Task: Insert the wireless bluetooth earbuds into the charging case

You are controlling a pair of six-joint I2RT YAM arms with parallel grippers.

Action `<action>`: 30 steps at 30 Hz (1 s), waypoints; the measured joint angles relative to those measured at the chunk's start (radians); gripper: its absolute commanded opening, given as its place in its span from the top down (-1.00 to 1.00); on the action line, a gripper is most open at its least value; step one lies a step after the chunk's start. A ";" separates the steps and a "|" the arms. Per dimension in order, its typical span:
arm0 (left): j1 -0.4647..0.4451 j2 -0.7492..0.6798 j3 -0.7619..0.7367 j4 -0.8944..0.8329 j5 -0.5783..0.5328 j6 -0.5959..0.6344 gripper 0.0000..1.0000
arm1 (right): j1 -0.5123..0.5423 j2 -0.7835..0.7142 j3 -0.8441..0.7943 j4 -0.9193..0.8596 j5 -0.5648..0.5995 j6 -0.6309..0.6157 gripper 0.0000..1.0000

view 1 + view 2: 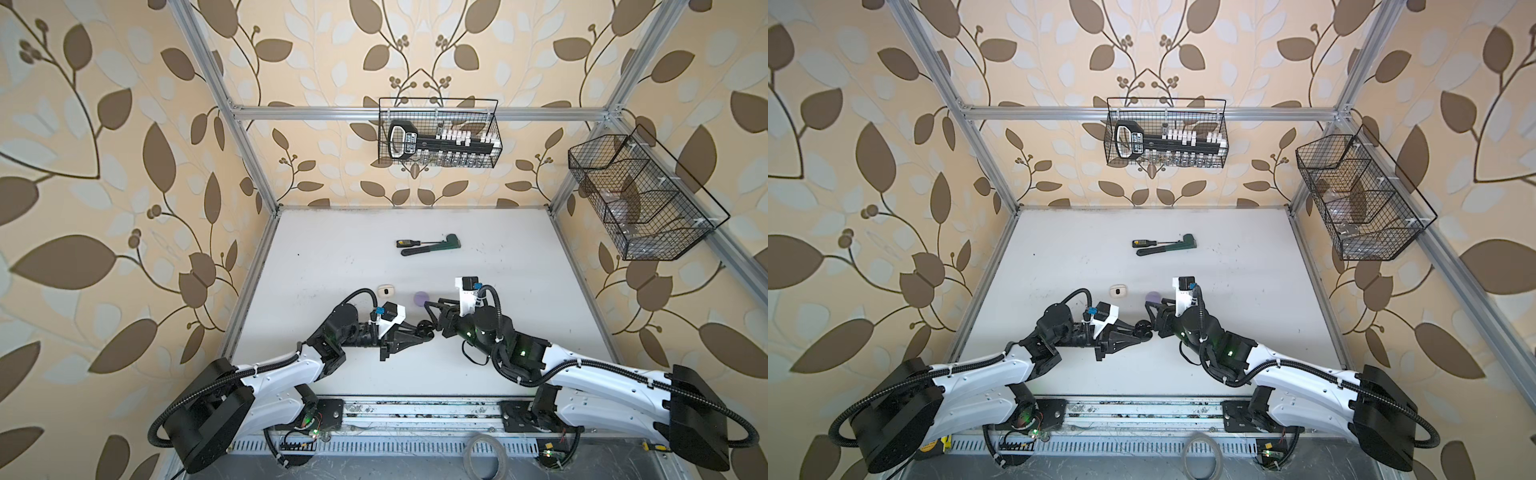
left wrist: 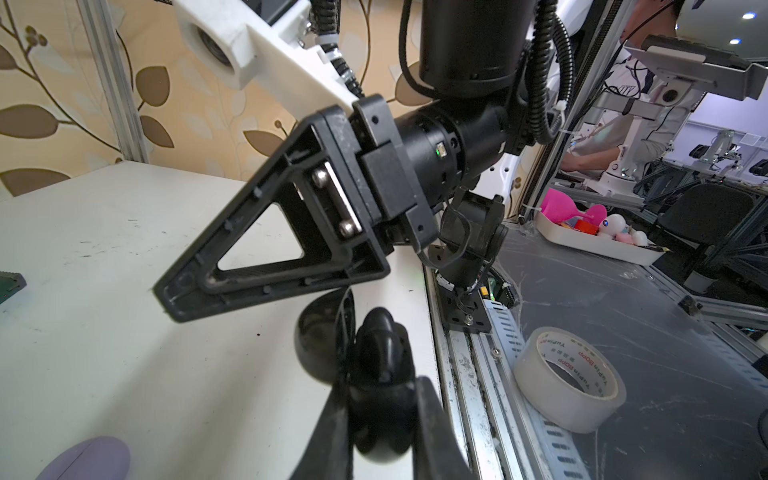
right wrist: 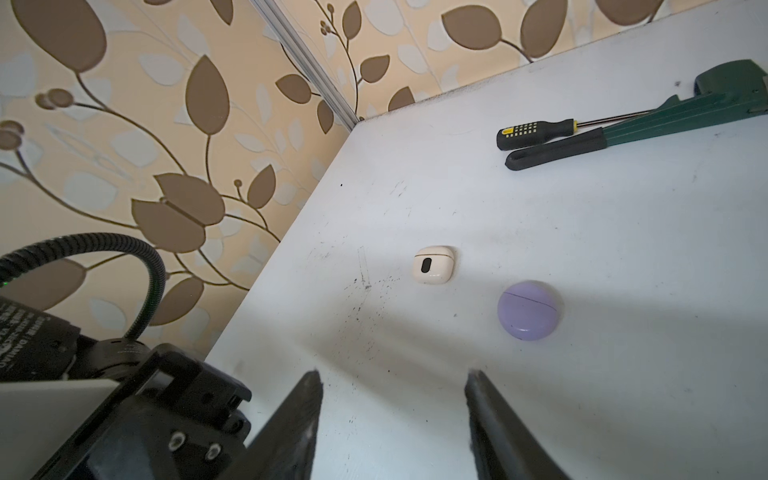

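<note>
Fingers on our left gripper (image 2: 382, 424) pinch the black charging case (image 2: 376, 345); on the right gripper (image 3: 392, 376) they spread, empty. We should hold it level.

light: bright, even, diffuse
shadows: soft grey bands on table (image 3: 623, 249), right wrist view
focus: black case (image 2: 382, 357) blurred, close to left wrist lens
edges: top views wide-angle, stretched toward corners

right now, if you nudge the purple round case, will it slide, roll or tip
The purple case sits low and wide, so it probably won't tip. Its smooth rounded shell would likely slide or spin on the table. Its seam looks closed, so it should stay shut.
</note>
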 measured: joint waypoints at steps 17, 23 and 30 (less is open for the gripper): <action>0.000 -0.053 -0.021 0.017 -0.006 0.008 1.00 | -0.008 -0.018 -0.047 0.015 0.033 -0.006 -0.09; 0.000 -0.061 -0.021 0.049 -0.006 0.011 1.00 | -0.007 -0.008 -0.079 0.024 -0.024 -0.019 -0.06; 0.000 -0.053 -0.021 0.047 -0.008 0.011 1.00 | 0.075 -0.039 -0.079 0.074 -0.041 -0.065 -0.07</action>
